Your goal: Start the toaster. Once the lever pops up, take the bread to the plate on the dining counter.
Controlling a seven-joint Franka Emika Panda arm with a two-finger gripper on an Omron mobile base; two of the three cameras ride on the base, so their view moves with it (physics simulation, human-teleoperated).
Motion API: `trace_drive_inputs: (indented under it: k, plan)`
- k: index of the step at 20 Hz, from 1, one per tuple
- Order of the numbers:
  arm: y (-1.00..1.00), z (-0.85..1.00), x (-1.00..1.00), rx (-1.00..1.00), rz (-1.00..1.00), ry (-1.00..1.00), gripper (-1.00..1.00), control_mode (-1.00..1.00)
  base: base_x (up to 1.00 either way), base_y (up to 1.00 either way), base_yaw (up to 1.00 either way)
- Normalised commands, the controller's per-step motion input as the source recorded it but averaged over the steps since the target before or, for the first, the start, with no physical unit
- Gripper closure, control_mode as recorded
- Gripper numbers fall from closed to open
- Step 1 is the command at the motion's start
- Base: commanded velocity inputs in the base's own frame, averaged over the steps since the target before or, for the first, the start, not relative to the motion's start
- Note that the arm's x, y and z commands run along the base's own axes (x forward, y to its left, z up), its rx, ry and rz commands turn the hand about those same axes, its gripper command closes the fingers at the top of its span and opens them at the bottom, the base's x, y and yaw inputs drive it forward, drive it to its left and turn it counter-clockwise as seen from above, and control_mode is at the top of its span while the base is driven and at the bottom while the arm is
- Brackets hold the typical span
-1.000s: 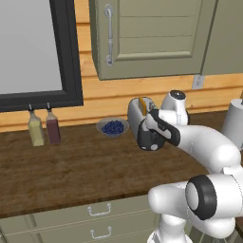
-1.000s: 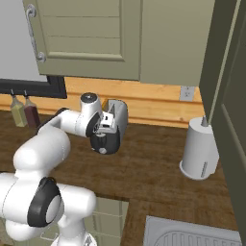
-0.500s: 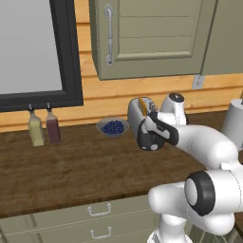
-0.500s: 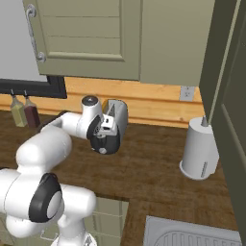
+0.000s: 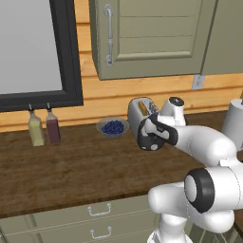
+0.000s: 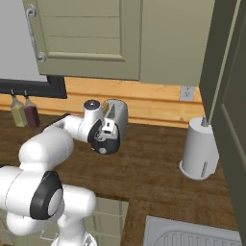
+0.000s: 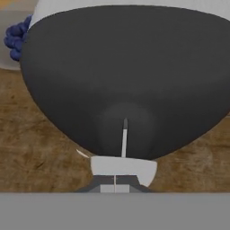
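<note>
Up close, shut fingers (image 7: 115,186) at toaster (image 7: 126,76) lever (image 7: 123,165), no readable writing

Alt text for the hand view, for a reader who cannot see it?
The shut claw sits right at the toaster, at the pale lever low on its dark end panel. Blue berries peek at upper left above the wooden worktop.

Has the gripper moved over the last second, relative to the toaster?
Yes, slightly. In the left base view the gripper has crept left and down along the dark end of the toaster, which stayed put beside the berry bowl.
</note>
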Motion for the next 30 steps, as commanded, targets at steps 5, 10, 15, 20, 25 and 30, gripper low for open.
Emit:
trace_drive_inputs:
  k: [5, 10, 15, 20, 25, 30]
  plan:
    - [0.0, -0.55, -0.04, 0.0, 0.0, 0.0, 1.0, -1.0, 0.0, 0.0, 0.0]
    - [0.0, -0.61, -0.04, 0.0, 0.0, 0.0, 1.0, -1.0, 0.0, 0.0, 0.0]
    - [0.03, -0.66, -0.33, 0.0, 0.0, 0.0, 1.0, -1.0, 0.0, 0.0, 0.0]
    - [0.09, -0.35, -0.48, 0.01, 0.0, -0.01, 1.0, -1.0, 0.0, 0.0, 0.0]
    - [0.0, 0.94, -0.69, 0.03, 0.0, -0.04, 1.0, -1.0, 0.0, 0.0, 0.0]
    - [0.01, 1.0, -0.52, 0.0, 0.03, -0.02, 1.0, -1.0, 0.0, 0.0, 0.0]
